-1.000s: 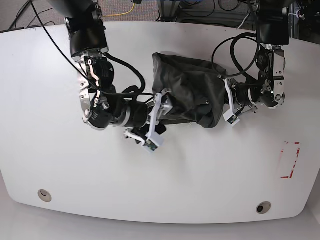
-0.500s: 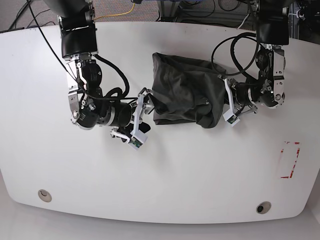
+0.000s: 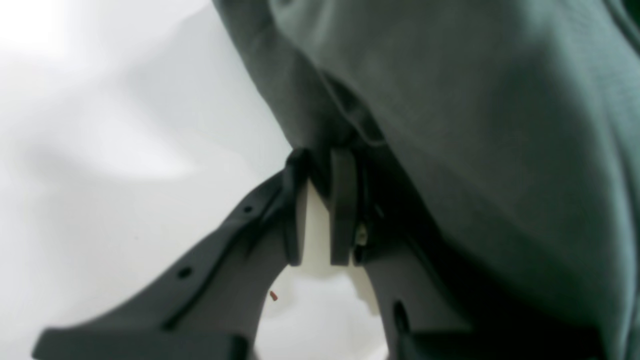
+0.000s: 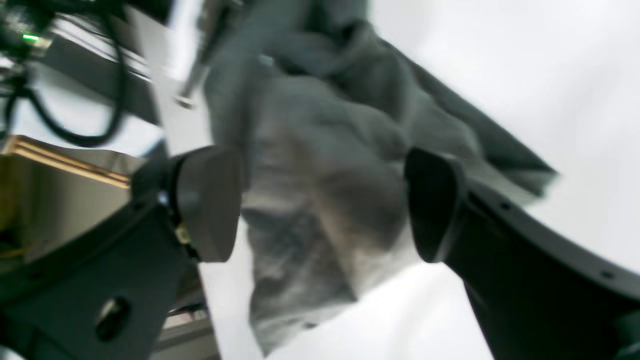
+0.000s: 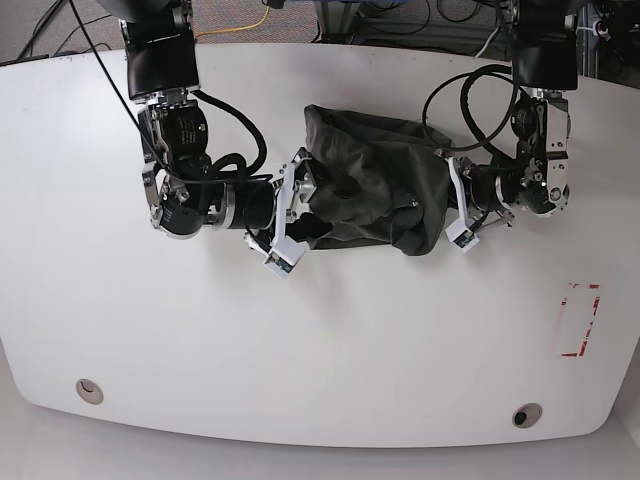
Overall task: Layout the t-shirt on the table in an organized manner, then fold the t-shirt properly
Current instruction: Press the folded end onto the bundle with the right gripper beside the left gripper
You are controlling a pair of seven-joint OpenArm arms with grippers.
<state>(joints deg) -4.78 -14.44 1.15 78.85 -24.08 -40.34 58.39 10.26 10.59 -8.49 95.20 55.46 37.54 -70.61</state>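
The dark charcoal t-shirt [image 5: 365, 180] lies bunched and wrinkled on the white table [image 5: 330, 340], slightly behind its middle. At the shirt's right end, my left gripper [image 5: 440, 212] is shut on the cloth. In the left wrist view its fingers [image 3: 342, 210] stand almost together, with their tips pinching a fold of the t-shirt [image 3: 475, 125]. My right gripper [image 5: 298, 212] is open at the shirt's left edge. The right wrist view shows its two pads [image 4: 210, 200] wide apart, with the crumpled t-shirt [image 4: 325, 150] lying between and beyond them.
A red tape rectangle [image 5: 578, 320] marks the table at the right. Two round grommet holes [image 5: 89, 389] [image 5: 526, 414] sit near the front edge. Black cables [image 5: 470, 100] loop over the table beside the right-hand arm.
My right gripper drew back to the left, then moved up and right to the shirt's left edge. The left arm and its grip on the cloth have not moved.
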